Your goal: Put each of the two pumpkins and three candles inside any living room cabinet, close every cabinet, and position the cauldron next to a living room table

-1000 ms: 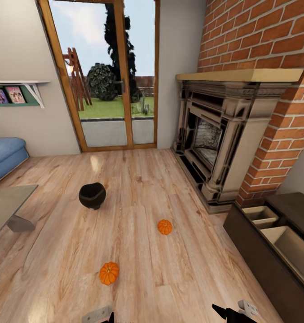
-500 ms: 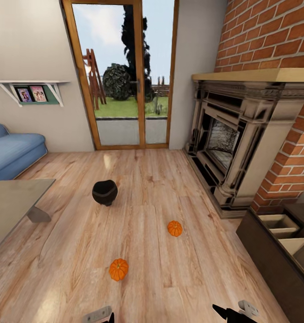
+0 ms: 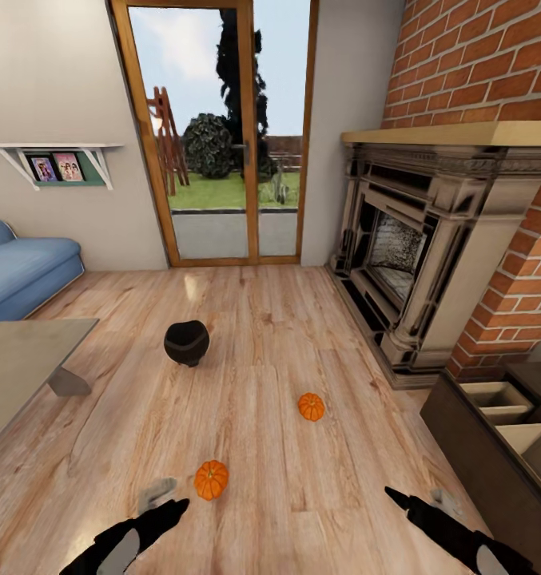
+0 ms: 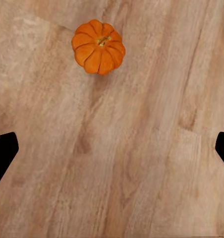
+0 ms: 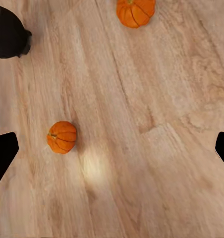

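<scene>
Two orange pumpkins lie on the wood floor, one near me [image 3: 211, 479] and one farther right [image 3: 311, 406]. My left gripper [image 3: 170, 495] hovers open just left of the near pumpkin [image 4: 98, 46], its fingers spread wide [image 4: 112, 148]. My right gripper [image 3: 423, 501] hangs open above bare floor, apart from both pumpkins [image 5: 62, 137] [image 5: 136, 11]. The black cauldron [image 3: 186, 343] [image 5: 8, 32] stands on the floor, a short way right of the grey table [image 3: 22, 359]. The dark cabinet [image 3: 478, 463] at the right has pale drawers [image 3: 494, 399] pulled open. The candles are out of view.
A brick fireplace [image 3: 406, 263] fills the right wall behind the cabinet. A blue sofa [image 3: 22, 267] sits at the far left behind the table, under a wall shelf [image 3: 58, 160]. A glass door [image 3: 222, 136] is straight ahead.
The camera turned left a second ago, then held still. Both arms have since reached forward into the head view. The pumpkins and the cauldron have not moved.
</scene>
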